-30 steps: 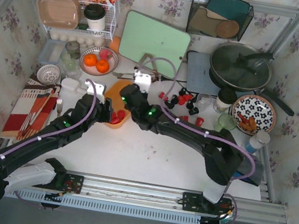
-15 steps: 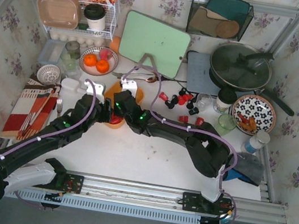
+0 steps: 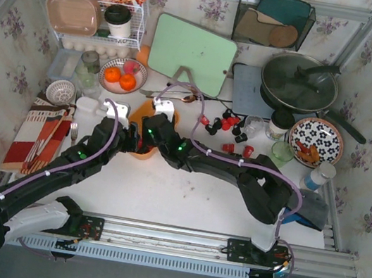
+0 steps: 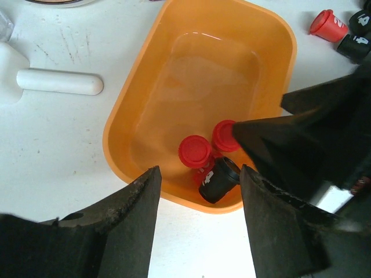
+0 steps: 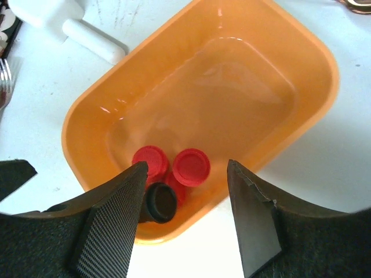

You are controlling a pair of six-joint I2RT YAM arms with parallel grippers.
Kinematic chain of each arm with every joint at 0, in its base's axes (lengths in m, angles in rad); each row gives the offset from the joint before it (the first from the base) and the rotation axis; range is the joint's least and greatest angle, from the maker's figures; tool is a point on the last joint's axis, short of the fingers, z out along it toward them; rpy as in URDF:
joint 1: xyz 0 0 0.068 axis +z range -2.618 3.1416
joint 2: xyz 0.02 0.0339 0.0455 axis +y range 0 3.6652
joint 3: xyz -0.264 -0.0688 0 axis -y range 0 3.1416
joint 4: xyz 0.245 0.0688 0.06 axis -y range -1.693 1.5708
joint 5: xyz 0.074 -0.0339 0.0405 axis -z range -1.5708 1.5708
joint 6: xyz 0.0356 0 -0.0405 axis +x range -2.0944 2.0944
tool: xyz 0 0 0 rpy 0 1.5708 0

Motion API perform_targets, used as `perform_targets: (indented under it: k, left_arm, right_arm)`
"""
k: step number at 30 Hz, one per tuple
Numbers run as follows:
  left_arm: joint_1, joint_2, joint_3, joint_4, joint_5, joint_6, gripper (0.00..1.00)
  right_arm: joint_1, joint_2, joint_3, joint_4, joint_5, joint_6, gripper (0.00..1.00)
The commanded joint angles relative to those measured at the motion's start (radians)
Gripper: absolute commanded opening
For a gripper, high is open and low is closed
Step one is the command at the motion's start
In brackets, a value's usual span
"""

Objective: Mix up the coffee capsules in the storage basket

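Observation:
The orange storage basket sits on the white table, left of centre in the top view. Near its front corner lie two red coffee capsules and a black one on its side. My right gripper hovers open over that corner with nothing between its fingers. My left gripper is open too, above the basket's near rim, and holds nothing. The right arm hides part of the basket in the left wrist view. More red and black capsules lie loose on the table to the right.
A white handled scoop lies left of the basket. Behind it are a bowl of oranges, a green cutting board and a wire rack. A lidded pan, patterned plate and glass stand at the right.
My right gripper has moved slightly sideways and lower at the basket, and its jaws have widened. The left arm has stayed where it was.

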Motion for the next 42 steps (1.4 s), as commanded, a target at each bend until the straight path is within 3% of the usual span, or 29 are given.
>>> perform_targets:
  k: [1,10,22,33,42]
  left_arm:
    - [0.000,-0.007,0.001,0.031,-0.009,-0.010,0.59]
    - [0.000,-0.008,0.001,0.029,-0.005,-0.014,0.59]
    - [0.000,0.008,0.003,0.034,-0.004,-0.014,0.59]
    - [0.000,0.021,0.006,0.033,-0.001,-0.013,0.59]
    - [0.000,0.031,0.009,0.034,0.002,-0.014,0.59]
  right_arm:
    - [-0.004,-0.070,-0.060,0.018,0.100,0.002,0.64]
    - [-0.106,-0.247,-0.255,-0.105,0.251,0.141,0.63]
    - [-0.268,-0.376,-0.418,-0.289,0.278,0.258,0.64]
    - [-0.392,-0.419,-0.500,-0.359,0.270,0.231,0.70]
    - [-0.493,-0.420,-0.557,-0.252,0.145,0.117,0.70]
